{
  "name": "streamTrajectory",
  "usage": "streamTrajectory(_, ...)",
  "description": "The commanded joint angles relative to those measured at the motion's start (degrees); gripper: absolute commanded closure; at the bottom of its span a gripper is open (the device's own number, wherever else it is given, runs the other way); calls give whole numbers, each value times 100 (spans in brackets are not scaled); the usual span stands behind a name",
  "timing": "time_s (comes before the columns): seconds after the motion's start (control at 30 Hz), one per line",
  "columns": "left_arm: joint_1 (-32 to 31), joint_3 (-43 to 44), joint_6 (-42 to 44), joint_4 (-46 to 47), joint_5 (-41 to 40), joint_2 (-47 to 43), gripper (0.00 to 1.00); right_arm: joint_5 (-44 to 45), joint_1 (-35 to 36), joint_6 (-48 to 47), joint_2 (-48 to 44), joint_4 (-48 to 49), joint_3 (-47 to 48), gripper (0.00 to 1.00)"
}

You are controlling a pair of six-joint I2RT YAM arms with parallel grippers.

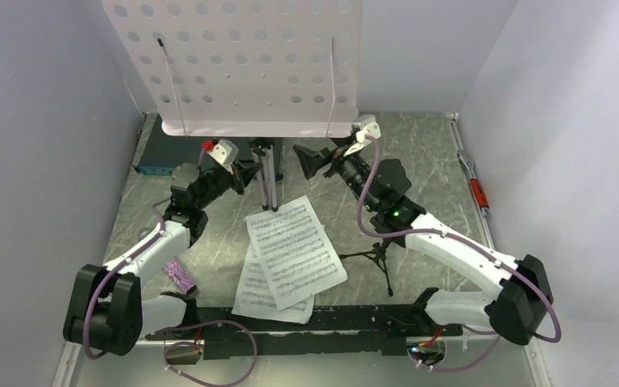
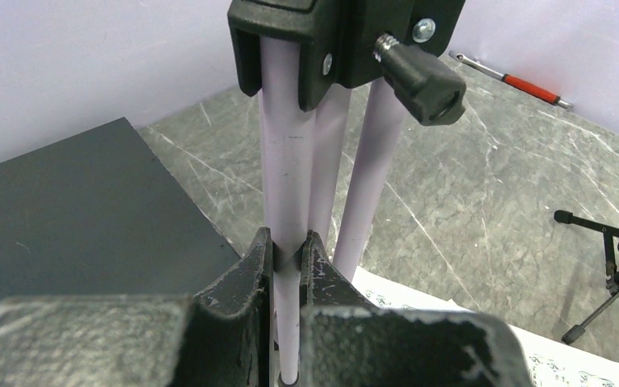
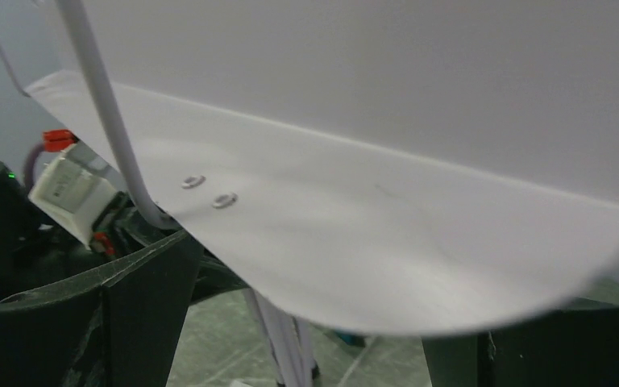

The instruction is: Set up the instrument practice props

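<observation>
Clamping one lilac tripod leg of the music stand point(image 1: 242, 56) high up, the left end effector point(image 2: 288, 250) had its jaws pressed together on the tube. This was probably to steady the stand, which stood around the middle of the surface point(image 1: 435, 161), while its desk was worked on. The left arm reached forward from its base with the elbow bent and the wrist levelled toward the legs.

The right end effector point(image 1: 322, 155) had its jaws wide apart and held nothing. It sat just under the desk's bottom lip, which suggested it was lining up to grip or tilt that ledge. Its arm stretched diagonally toward the far edge.

Two sheet-music pages point(image 1: 294, 250) lay overlapped mid-surface, with the mic stand point(image 1: 379, 254) just right of them. The purple microphone point(image 1: 181, 276) lay toward the near-left corner. All three were apart from both end effectors.
</observation>
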Motion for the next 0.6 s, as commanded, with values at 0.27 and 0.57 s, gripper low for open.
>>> streamTrajectory(0.27, -42, 226, 58, -111, 104, -245, 97, 21, 15, -472, -961, -2534, 698, 1)
streamTrajectory(0.57, -59, 206, 88, -250, 54, -362, 97, -703, 278, 127, -526, -2770, 1068, 5)
